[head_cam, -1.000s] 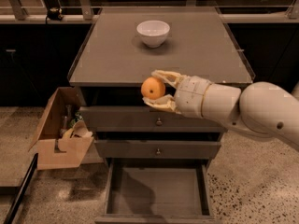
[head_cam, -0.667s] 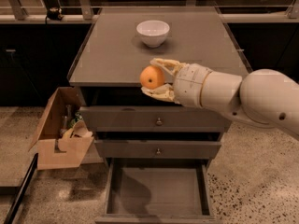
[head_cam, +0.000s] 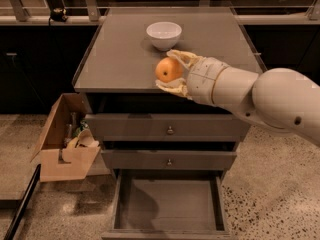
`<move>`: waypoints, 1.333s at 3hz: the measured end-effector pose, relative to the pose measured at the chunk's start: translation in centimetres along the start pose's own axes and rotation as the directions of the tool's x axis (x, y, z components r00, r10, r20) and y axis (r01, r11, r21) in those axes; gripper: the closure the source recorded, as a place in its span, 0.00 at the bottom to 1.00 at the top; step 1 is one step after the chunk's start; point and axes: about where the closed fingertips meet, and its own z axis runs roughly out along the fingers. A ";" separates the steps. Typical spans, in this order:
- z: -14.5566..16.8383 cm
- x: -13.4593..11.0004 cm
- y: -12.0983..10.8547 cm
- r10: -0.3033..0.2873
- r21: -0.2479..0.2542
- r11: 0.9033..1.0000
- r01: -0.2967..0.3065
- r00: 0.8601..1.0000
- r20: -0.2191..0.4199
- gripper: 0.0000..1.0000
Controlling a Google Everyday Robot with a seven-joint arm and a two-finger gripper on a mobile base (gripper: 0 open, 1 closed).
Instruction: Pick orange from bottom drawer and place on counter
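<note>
One second makes a plain difference: the orange [head_cam: 168, 70] has risen from in front of the top drawer [head_cam: 170, 130] to the front edge of the counter [head_cam: 120, 54], and it is still pinched between the upper and lower fingers of the gripper [head_cam: 170, 72], which reaches in from the right on its pale arm. We judge the picking half of the task done, since the bottom drawer [head_cam: 170, 209] stands pulled out with a bare floor. What remains is to carry the fruit further in, lower it and let go. The orange is not yet touching the top but hangs above it. The counter is flat and grey-brown, and its only occupant is a white bowl [head_cam: 164, 34] near the orange on the far side. A round fruit could roll there, so we would set it down well back from the edge. To the cabinet's left an open cardboard box [head_cam: 65, 159] holding odds and ends sits on the speckled floor [head_cam: 270, 194]. Dark cupboards and a rail run along the back.
</note>
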 end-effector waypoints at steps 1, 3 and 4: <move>-0.1 0.3 -1.9 -0.047 0.008 0.999 0.047 0.999 -0.005 1.00; 0.9 1.1 -7.5 -0.151 -0.036 0.988 0.152 0.988 0.030 1.00; 2.0 2.5 -8.8 -0.119 -0.094 0.987 0.128 0.988 0.098 1.00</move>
